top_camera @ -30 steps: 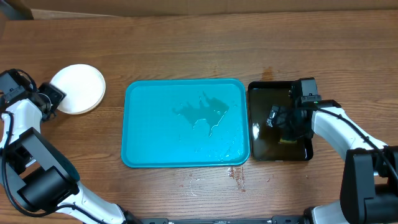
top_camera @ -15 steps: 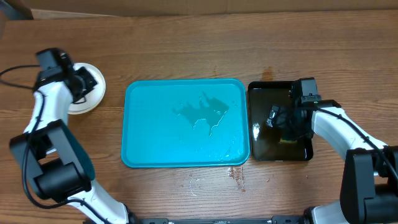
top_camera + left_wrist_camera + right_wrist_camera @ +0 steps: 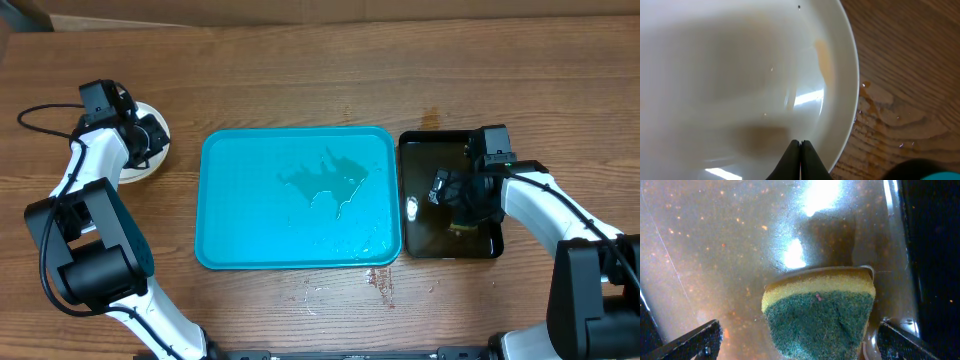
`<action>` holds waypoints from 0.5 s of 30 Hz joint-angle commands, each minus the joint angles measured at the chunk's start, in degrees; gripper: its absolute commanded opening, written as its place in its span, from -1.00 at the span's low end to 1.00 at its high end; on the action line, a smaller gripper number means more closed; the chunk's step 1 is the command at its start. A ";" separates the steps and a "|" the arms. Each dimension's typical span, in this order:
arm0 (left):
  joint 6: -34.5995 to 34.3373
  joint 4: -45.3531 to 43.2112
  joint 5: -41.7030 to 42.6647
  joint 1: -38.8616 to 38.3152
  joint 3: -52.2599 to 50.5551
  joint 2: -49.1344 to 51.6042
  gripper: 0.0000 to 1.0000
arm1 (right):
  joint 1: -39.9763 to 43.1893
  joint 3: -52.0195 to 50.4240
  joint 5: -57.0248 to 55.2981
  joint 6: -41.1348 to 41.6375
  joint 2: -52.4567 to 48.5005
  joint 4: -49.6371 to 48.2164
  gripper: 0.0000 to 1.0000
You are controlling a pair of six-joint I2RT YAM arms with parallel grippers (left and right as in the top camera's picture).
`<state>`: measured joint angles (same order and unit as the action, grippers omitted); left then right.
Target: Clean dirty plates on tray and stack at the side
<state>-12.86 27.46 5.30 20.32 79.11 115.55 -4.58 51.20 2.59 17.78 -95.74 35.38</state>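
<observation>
Tray [image 3: 230, 240] holds no plates, only puddles, so I call the clearing done. Plates [image 3: 140, 170] sit on the table at far left, well apart from the tray; I can't count the stack. The top one shows an orange smear in the left wrist view, so I judge wiping isn't finished. Left gripper [image 3: 800, 146]: jaws pressed together, tips just over the plate's inside near its rim, holding nothing. Right gripper [image 3: 800, 330]: jaws spread in the black tray [image 3: 425, 240], sponge [image 3: 820, 315] between them, not pinched.
</observation>
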 commanded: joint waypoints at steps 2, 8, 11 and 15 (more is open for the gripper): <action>2.60 0.66 2.62 -0.55 -0.59 1.46 -0.92 | 0.15 -1.01 1.31 0.04 -0.92 -0.44 1.00; 2.58 3.23 4.85 -0.55 -0.59 1.46 -0.92 | 0.15 -1.01 1.31 0.04 -0.92 -0.46 1.00; 2.60 3.87 4.92 -0.59 -0.59 1.46 -0.92 | 0.15 -1.01 1.31 0.04 -0.92 -0.46 1.00; 2.73 4.42 7.34 -0.59 -0.59 1.46 -0.92 | 0.15 -1.01 1.31 0.04 -0.92 -0.46 1.00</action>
<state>-11.57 31.55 9.21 20.23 79.11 115.66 -4.58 51.20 2.61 17.78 -95.74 35.38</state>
